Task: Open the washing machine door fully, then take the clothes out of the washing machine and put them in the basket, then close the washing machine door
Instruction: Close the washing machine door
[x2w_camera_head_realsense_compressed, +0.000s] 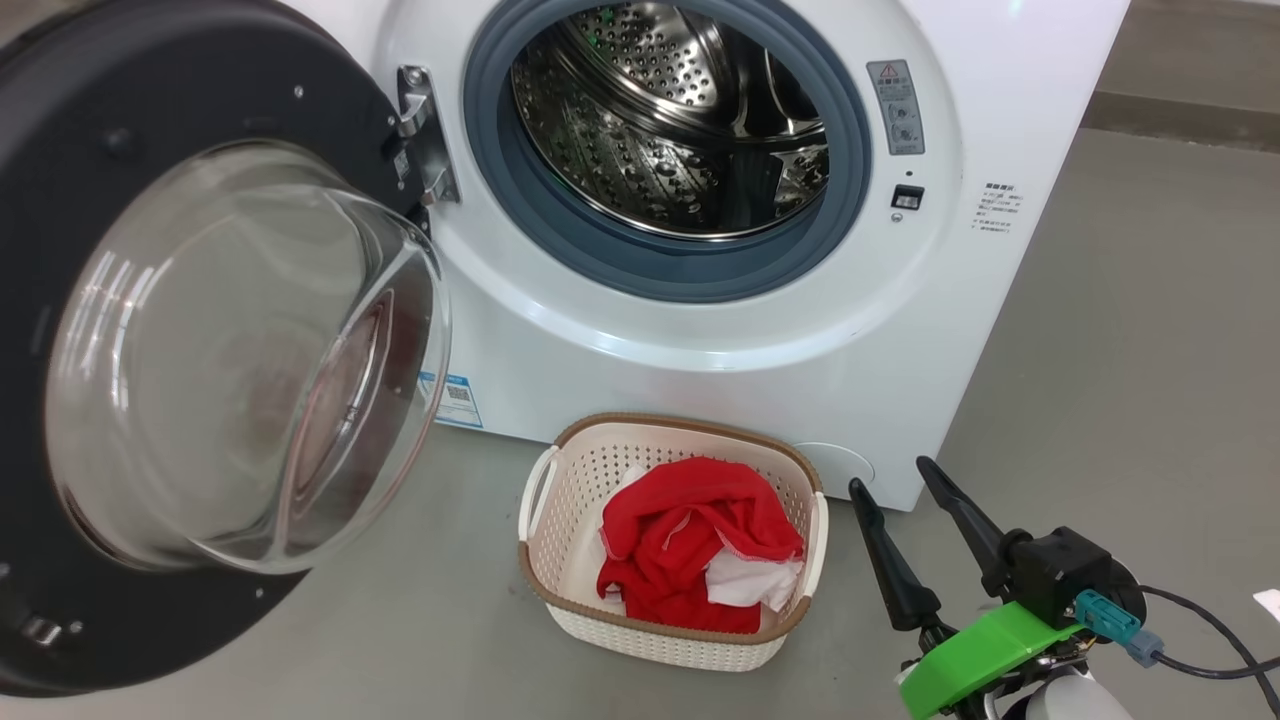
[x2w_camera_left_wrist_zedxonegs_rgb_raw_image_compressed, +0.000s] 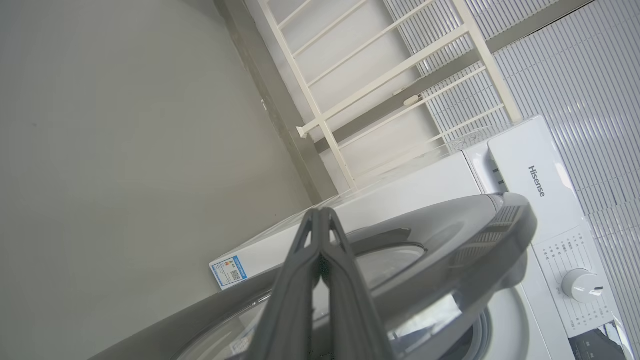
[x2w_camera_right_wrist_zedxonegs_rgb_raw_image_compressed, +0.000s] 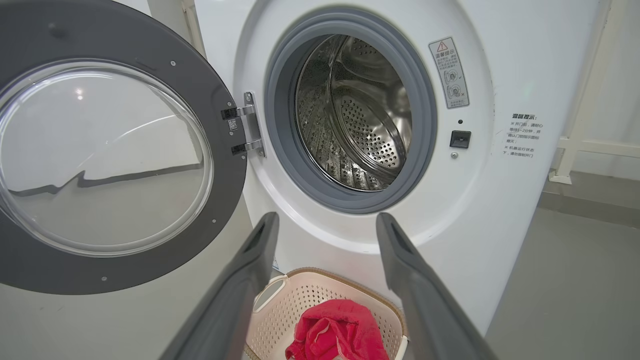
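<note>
Red-and-white fabric clothes (x2w_camera_head_realsense_compressed: 690, 550) in cream perforated plastic basket (x2w_camera_head_realsense_compressed: 660, 425) before white boxy washing machine (x2w_camera_head_realsense_compressed: 800, 380); steel drum (x2w_camera_head_realsense_compressed: 680, 110) looks empty. Round black-rimmed glass door (x2w_camera_head_realsense_compressed: 60, 120) open: closing remains. Right gripper (x2w_camera_head_realsense_compressed: 892, 474) spread, empty; left gripper (x2w_camera_left_wrist_zedxonegs_rgb_raw_image_compressed: 320, 215) pinched together, empty.

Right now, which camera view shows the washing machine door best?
The right wrist view: the washing machine door shows nearly whole, swung open. The head view crops its left side; the left wrist view gives its outer rim behind the shut left claw.

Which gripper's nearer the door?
Left. The left gripper, shut, is close by the outer side of the door; the right gripper, open, is off beyond the basket, well clear of the door.
</note>
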